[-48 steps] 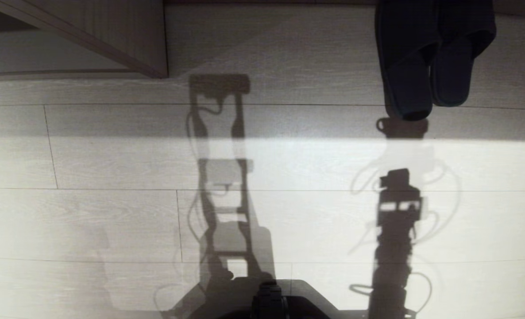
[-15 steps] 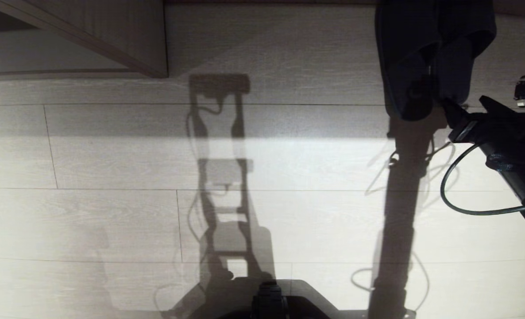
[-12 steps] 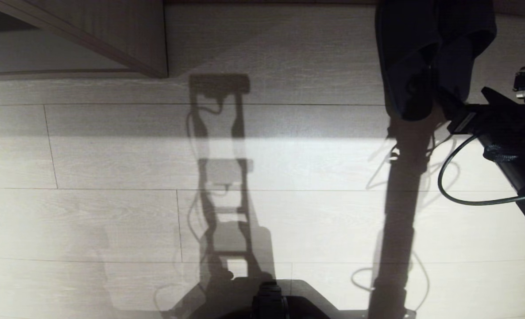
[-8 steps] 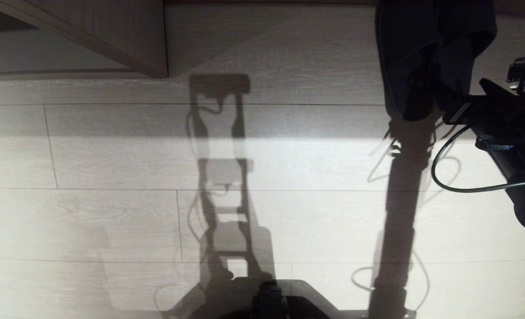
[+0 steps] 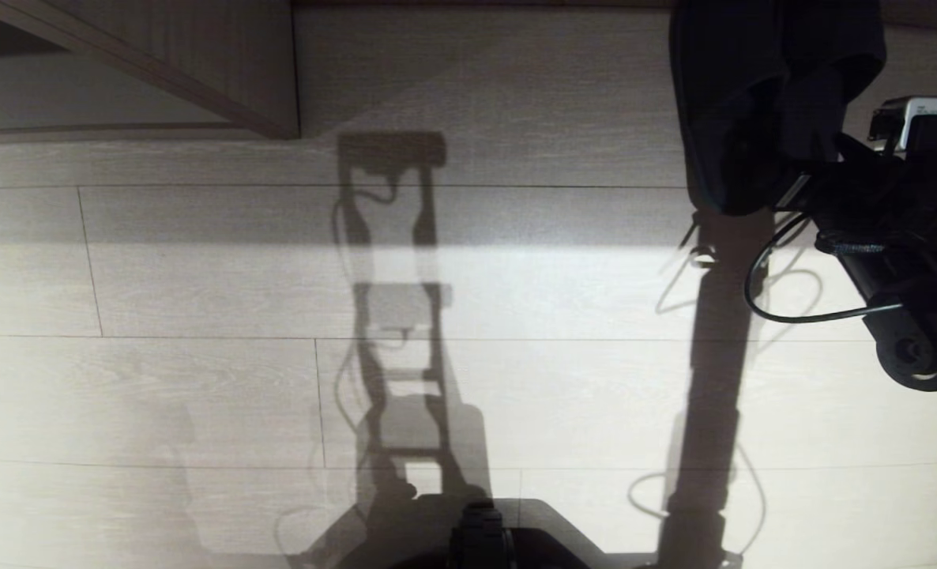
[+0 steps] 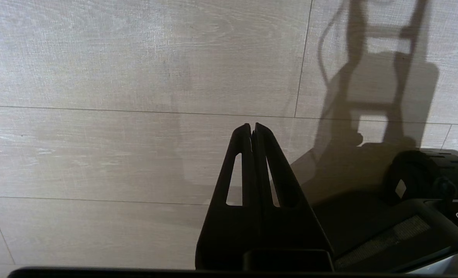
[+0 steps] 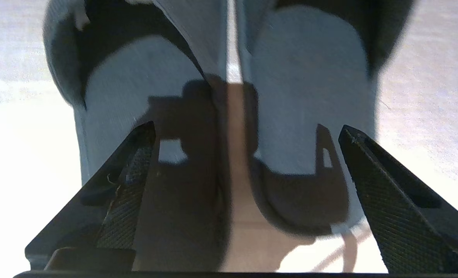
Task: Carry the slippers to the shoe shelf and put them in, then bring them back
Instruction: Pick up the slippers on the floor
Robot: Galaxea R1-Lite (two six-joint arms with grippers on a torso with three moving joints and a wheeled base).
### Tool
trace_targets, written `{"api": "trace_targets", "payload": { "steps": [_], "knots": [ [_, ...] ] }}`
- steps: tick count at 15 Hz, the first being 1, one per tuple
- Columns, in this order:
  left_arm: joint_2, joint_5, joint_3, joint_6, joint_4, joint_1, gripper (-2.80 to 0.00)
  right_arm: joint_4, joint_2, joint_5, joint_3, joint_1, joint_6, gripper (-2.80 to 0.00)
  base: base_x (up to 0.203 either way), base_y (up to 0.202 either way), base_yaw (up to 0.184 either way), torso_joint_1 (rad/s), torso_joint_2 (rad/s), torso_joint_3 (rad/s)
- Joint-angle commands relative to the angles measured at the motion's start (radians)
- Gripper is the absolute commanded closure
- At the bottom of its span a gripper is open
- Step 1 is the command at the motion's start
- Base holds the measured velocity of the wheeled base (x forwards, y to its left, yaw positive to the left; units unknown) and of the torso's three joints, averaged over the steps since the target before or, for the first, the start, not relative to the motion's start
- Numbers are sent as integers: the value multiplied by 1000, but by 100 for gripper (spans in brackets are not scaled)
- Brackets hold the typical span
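Observation:
The slippers (image 5: 753, 103), a dark backless pair, lie side by side on the pale floor at the far right of the head view, heels toward me. My right gripper (image 5: 784, 186) reaches in from the right edge, at their heel ends. In the right wrist view the right gripper (image 7: 247, 128) is open wide, one finger (image 7: 132, 181) over the left slipper (image 7: 136, 88) and the other finger outside the right slipper (image 7: 310, 77); nothing is held. A corner of the shoe shelf (image 5: 200, 71) shows far left. My left gripper (image 6: 251, 125) hangs shut above the floor, beside the base.
The right arm's black cable (image 5: 761, 292) loops below the wrist. My base (image 5: 480, 545) sits at the near edge. Shadows of both arms fall across the wood-plank floor (image 5: 200, 379), with a bright sunlit band in the middle.
The right arm came in from the right edge and pushed forward, up to the slippers' heels. The slippers and the left arm have stayed put.

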Motion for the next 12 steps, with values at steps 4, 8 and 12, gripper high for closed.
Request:
{"api": "trace_targets", "payload": {
  "steps": [4, 8, 12],
  "knots": [
    [0, 0, 0, -1, 0, 0, 0, -8, 70, 1, -122, 14, 11, -280, 0, 0, 0, 0, 0, 0],
    [0, 0, 0, -1, 0, 0, 0, -7, 113, 0, -200, 15, 15, -280, 0, 0, 0, 0, 0, 0],
    [0, 0, 0, -1, 0, 0, 0, -1, 144, 0, -289, 15, 18, -280, 0, 0, 0, 0, 0, 0]
  ]
}}
